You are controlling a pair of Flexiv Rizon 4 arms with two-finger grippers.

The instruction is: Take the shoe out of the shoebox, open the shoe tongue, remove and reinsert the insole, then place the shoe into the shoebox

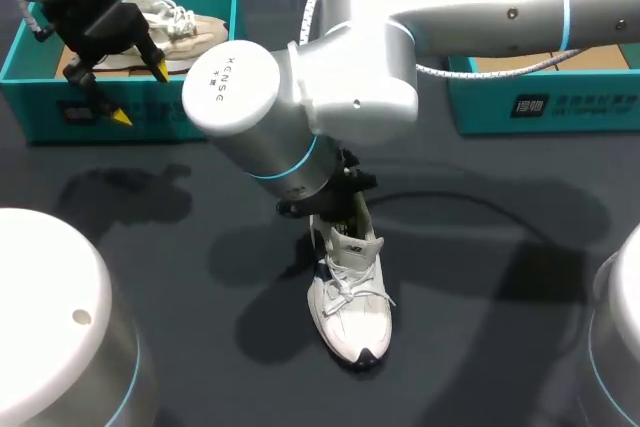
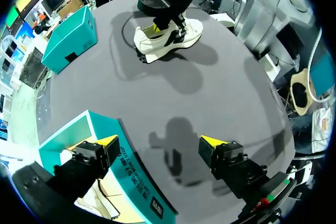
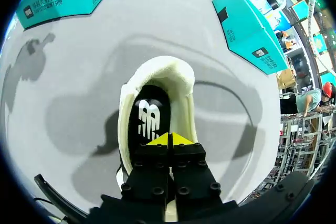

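A white sneaker (image 1: 350, 297) stands upright on the dark table near the middle, toe toward the front edge. My right gripper (image 1: 340, 209) reaches down into its opening. In the right wrist view this gripper (image 3: 169, 139) is shut, its yellow tips together just over the black insole (image 3: 149, 116) inside the padded collar (image 3: 157, 72); nothing shows between the tips. My left gripper (image 1: 140, 94) hangs open over the front wall of the left teal shoebox (image 1: 40, 97). Its fingers (image 2: 107, 141) straddle that wall (image 2: 131, 174), far from the sneaker (image 2: 168, 38).
The left shoebox holds a beige shoe (image 1: 175, 22). A second teal shoebox (image 1: 540, 97) stands at the back right. My right arm's large body (image 1: 300, 97) spans the middle of the table above the sneaker. White robot bases (image 1: 50, 317) fill the front corners.
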